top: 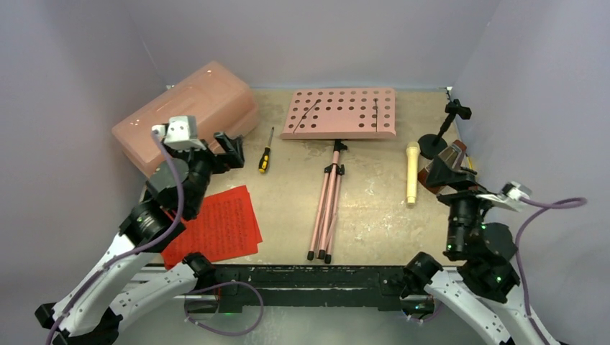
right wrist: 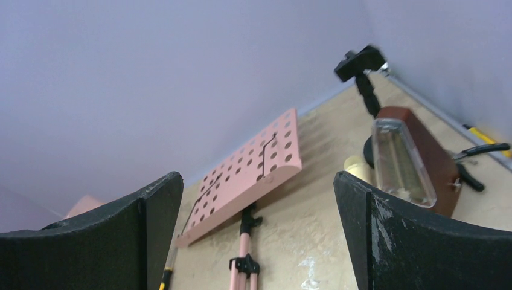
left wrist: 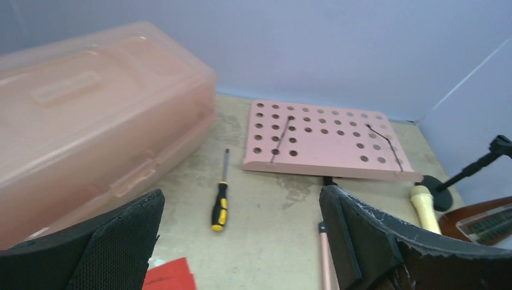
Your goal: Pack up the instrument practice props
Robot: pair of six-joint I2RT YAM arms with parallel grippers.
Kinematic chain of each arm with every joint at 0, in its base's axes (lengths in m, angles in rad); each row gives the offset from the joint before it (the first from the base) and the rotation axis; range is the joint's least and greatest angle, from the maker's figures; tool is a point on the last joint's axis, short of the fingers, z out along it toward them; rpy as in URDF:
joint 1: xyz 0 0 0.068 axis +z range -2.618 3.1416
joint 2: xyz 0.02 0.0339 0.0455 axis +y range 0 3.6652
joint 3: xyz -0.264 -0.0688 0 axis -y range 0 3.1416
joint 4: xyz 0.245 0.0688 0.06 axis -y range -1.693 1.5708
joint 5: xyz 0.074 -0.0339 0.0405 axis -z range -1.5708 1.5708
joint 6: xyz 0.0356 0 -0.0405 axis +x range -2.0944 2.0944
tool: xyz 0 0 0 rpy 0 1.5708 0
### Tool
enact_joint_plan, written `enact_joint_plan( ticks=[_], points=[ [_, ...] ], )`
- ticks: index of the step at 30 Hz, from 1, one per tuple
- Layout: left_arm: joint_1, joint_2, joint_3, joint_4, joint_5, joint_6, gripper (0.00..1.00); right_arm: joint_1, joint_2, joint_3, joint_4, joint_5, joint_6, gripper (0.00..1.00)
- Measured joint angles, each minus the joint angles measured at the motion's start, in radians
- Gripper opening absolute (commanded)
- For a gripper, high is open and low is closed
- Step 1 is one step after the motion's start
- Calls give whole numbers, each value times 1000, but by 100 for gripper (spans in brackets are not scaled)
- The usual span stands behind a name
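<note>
The pink music stand lies flat mid-table, its folded tripod legs pointing toward me; it also shows in the left wrist view and the right wrist view. The cream microphone lies to its right. The brown metronome stands at the far right, close to my right gripper, and shows in the right wrist view. The red pages lie front left. My left gripper is open and empty above them, near the box. My right gripper is open and empty.
A large translucent pink lidded box sits back left. A yellow-and-black screwdriver lies between box and stand. A small black mic stand stands back right. Purple walls enclose the table on three sides.
</note>
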Motion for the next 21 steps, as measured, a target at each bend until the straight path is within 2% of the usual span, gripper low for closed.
enact_joint_plan(
  ticks=[8,15,21],
  points=[
    [0,-158,32,-157,-132,87,99,-2,-143,7,24,74,-177,98],
    [0,-402,-116,-137,-223,136,99,-3,-218,-26,22,137,-234,98],
    [16,-505,-201,-105,-276,173,99,-3,-218,-47,22,174,-246,98]
  ],
)
